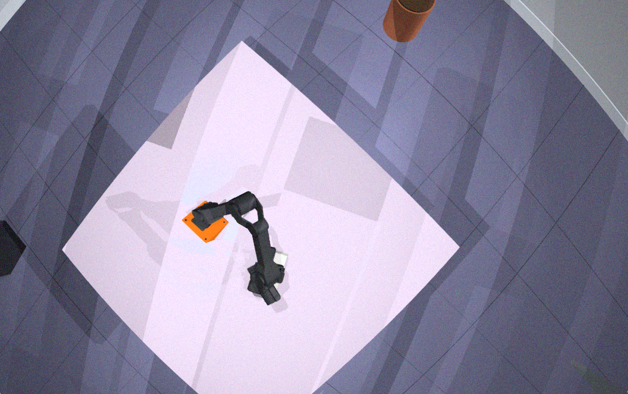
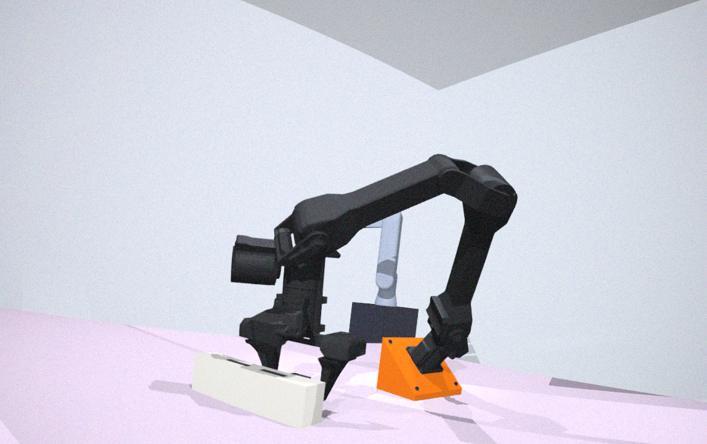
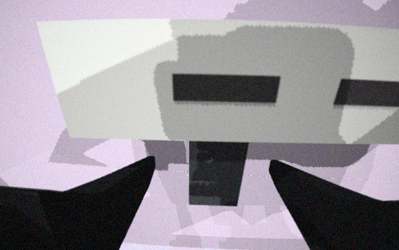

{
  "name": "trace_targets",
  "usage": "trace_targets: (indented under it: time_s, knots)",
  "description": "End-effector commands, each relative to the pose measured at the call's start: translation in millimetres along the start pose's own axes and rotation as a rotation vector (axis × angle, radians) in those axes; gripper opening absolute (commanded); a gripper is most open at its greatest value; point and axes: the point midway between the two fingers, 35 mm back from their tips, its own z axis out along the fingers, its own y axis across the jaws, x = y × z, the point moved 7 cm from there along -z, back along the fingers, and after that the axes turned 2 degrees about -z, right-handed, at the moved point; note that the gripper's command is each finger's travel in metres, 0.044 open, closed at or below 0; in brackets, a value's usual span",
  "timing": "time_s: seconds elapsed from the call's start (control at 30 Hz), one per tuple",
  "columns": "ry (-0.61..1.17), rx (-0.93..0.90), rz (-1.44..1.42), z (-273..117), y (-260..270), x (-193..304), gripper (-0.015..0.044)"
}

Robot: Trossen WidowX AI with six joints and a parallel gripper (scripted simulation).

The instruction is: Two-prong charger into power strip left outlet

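One parallel-jaw gripper (image 1: pixel 266 275) (image 2: pixel 301 382) (image 3: pixel 212 163) is spreading two tapered black fingers apart, clamping nothing, as one dark, blocky charger (image 3: pixel 217 173) is sitting between them without contact, just beside the white power strip (image 1: pixel 281 258) (image 2: pixel 256 391) (image 3: pixel 116 114). Two dark rectangular slots are showing in the strip's top in the wrist view; the prongs are hidden. One jointed black arm (image 1: pixel 261 244) (image 2: pixel 400 193) is rising from one orange wedge-shaped base (image 1: pixel 211 236) (image 2: pixel 394 378), which is standing nearer the left corner of the pale pink counter (image 1: pixel 379 274) (image 2: pixel 69 375) in the top view. One terracotta-coloured pot (image 1: pixel 402 24) is standing beyond the upper-right edge.
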Motion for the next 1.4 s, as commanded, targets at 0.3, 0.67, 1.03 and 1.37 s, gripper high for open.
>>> trace_targets:
  time_s: [0.3,0.67,1.03,1.37]
  knots:
    - [-0.002,-0.002,-0.004,1,-1,16,0.0440]
    - [-0.002,-0.002,-0.004,2,-1,31,0.0440]
    - [-0.001,-0.002,-0.004,4,0,46,0.0440]
    - [-0.001,-0.003,-0.003,5,1,59,0.0440]
